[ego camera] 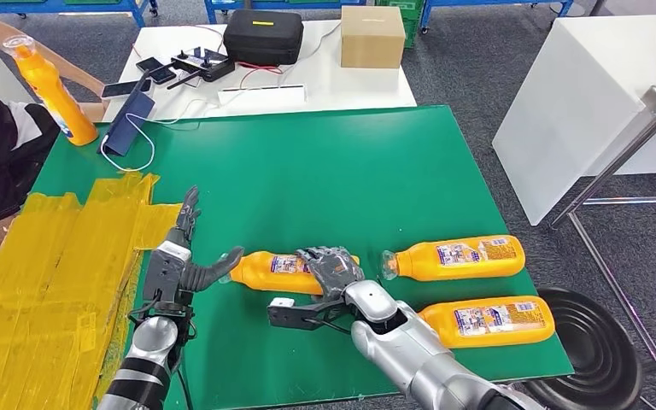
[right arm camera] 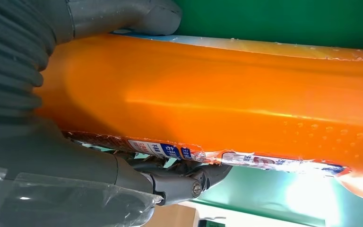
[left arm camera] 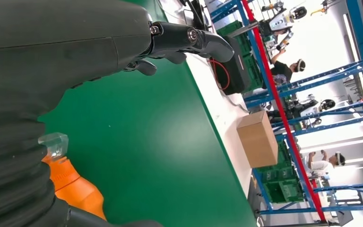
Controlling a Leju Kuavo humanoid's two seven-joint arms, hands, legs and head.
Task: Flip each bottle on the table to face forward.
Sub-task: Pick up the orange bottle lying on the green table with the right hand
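From the head view, a green-covered table (ego camera: 307, 171) has three orange plastic bottles lying on their sides near its front edge. The robot's right hand (ego camera: 331, 269) rests over the left-hand orange bottle (ego camera: 278, 266), fingers wrapped across its body in a grasp. The robot's left hand (ego camera: 190, 260) sits just beside that bottle's end, fingers spread and holding nothing, thumb reaching toward the bottle. A second orange bottle with a printed label (ego camera: 459, 258) lies to the right, clear cap pointing left, and a third labelled orange bottle (ego camera: 489, 319) lies nearer the front edge, partly behind the right arm. Sheets of yellow tape (ego camera: 51, 273) cover the table's left part. At the far left corner a person's hand holds a fourth orange bottle (ego camera: 51, 90) upright on the table. Behind, a white table (ego camera: 350, 85) carries a black zipped case (ego camera: 263, 36) and a brown cardboard box (ego camera: 372, 36).

In the left wrist view, the left hand (left arm camera: 184, 40) is spread above the green surface, empty; an orange bottle with a clear cap (left arm camera: 71, 182) lies close by.

In the right wrist view, the right hand (right arm camera: 123, 179) clasps the orange bottle (right arm camera: 227, 104), thumb on one side and dark fingers (right arm camera: 189, 177) beneath its label.
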